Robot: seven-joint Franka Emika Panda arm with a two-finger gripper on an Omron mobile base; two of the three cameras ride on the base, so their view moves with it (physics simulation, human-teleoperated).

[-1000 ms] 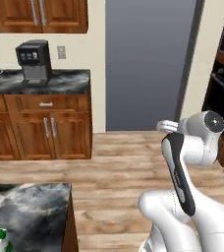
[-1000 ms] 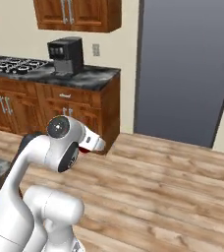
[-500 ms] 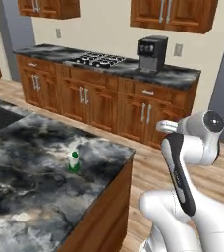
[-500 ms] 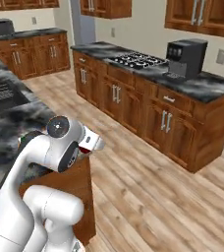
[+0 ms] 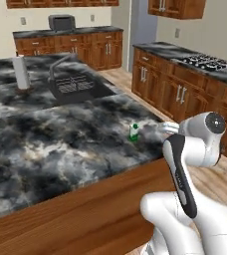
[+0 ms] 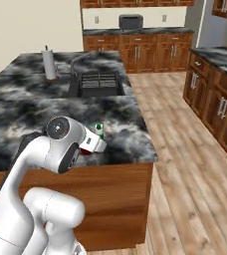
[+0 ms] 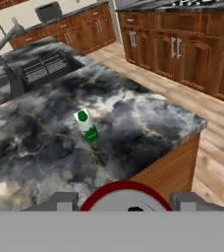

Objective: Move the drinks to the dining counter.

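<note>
Pincer [image 7: 124, 206] is clamped on the red can [image 7: 124, 197], hanging over the tabletop [image 5: 46, 144] near its corner edge. White carton [image 7: 86, 125] stands upright further in, lots of bare marble around it. Sink [image 5: 73, 87] sits well apart.

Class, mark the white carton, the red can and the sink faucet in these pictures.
white carton [image 7: 86, 125]: hand view, on its white side face.
red can [image 7: 124, 197]: hand view, on its top rim, between the pincer's tips.
sink faucet [image 5: 56, 67]: left base view, on its arched neck.
</note>
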